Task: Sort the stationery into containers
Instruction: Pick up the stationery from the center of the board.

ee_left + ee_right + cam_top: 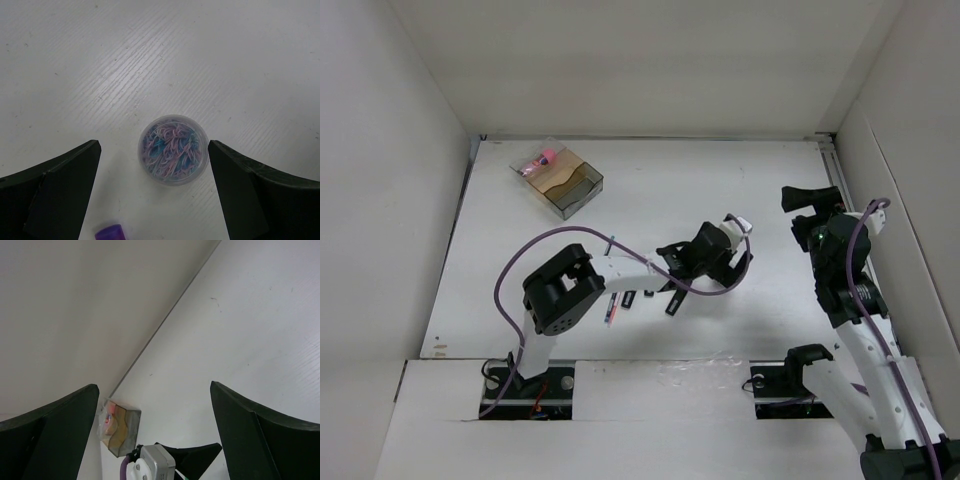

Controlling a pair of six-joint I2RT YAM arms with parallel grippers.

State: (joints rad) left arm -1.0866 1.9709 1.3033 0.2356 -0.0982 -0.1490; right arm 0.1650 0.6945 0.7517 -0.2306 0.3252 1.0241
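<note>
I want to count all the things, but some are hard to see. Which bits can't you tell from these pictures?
Round tub, left wrist view: the coloured bits inside are too small to name.
Purple-ended thing, left wrist view: cut off by the bottom edge.
Small dark items beside the left arm, top view: too small to name.
Box, top view: something pink inside, too small to name.

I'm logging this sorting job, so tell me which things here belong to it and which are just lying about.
Belong to the job: divided clear box; pink-topped bottle in it; round tub of pink and blue strands; purple-capped highlighter; thin pen.
Just there: purple cable; white enclosure walls.
</note>
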